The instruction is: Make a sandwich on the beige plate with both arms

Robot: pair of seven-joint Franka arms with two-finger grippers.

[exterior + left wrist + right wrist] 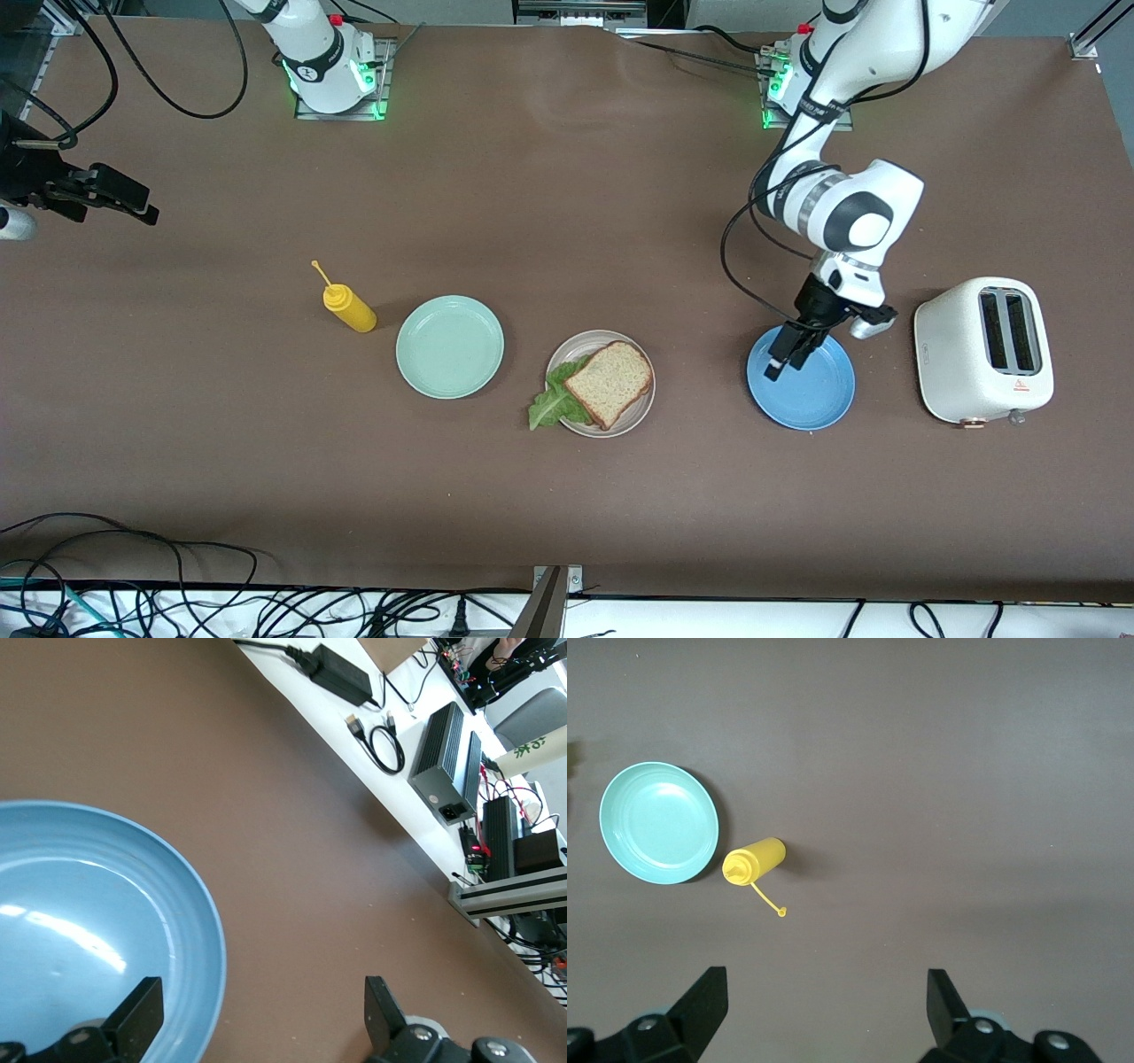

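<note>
Sandwich: on beige plate, mid worktop; top slice sits diagonal, lettuce poking twd right arm's end. Left tool spread, over blue plate. Right tool spread, high above worktop, waiting.

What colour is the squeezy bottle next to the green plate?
Yellow. The squeezy bottle shows best in the front view, beside the mint-green plate.

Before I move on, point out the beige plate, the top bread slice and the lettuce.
beige plate (578, 348): front view, bare rim on the side toward the robots.
bread slice (609, 382): front view, middle of its top face.
lettuce (555, 403): front view, middle of the leaf hanging over the plate's edge.
</note>
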